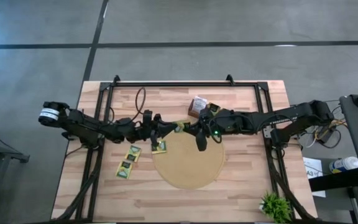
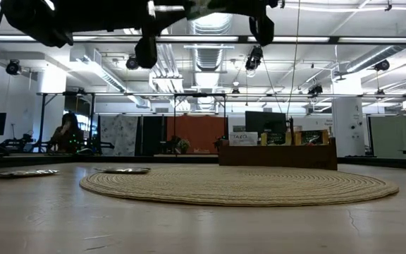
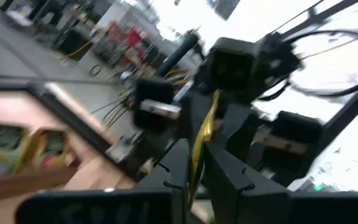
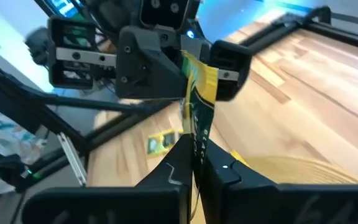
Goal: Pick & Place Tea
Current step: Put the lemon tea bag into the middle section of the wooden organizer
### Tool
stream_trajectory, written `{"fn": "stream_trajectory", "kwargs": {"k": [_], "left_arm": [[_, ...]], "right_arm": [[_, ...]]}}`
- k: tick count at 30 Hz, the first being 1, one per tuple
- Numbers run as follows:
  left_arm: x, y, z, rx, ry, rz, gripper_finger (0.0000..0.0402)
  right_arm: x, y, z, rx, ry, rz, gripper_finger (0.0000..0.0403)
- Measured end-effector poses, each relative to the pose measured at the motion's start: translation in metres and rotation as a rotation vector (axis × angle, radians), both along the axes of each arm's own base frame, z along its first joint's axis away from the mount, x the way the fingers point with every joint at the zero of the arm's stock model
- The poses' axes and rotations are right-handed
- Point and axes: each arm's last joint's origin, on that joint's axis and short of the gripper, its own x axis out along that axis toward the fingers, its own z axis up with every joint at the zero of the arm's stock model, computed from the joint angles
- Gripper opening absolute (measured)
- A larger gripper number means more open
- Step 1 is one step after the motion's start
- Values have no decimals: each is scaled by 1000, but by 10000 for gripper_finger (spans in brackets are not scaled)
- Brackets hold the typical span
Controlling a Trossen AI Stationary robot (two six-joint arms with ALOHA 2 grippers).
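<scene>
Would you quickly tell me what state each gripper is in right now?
Left gripper: jaws closed on a yellow-green tea sachet, held above the table.
Right gripper: jaws shut on the same sachet from the other end.

A large open lab or workshop hall — exposed ceiling ducts (image 2: 210, 32), hanging lights and workstations beyond the wooden table (image 1: 241, 186).

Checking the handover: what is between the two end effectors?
One yellow tea sachet, pinched by the right end effector and reaching into the left end effector. Both wrist views show it.
</scene>
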Motion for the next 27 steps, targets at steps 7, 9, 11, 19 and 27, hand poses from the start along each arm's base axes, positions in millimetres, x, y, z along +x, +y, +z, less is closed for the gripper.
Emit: {"fn": "stream_trajectory", "kwargs": {"k": [7,9,11,19,27], "left_arm": [[5,-2,-23,-21,272,19,106],[5,-2,-30,-37,338,28,123],[4,-2,-37,-48,401,31,135],[3,-2,-43,-77,462,33,140],[2,-3,-44,-93,465,18,140]], "right_arm": [[-14,-9,-5,-11,144,-25,9],[-23,-16,-6,-11,226,-46,9],[-32,-25,-7,-11,357,-77,9],[-49,-75,-4,-54,784,-67,9],[-40,-133,-29,-51,1015,43,8]]}}
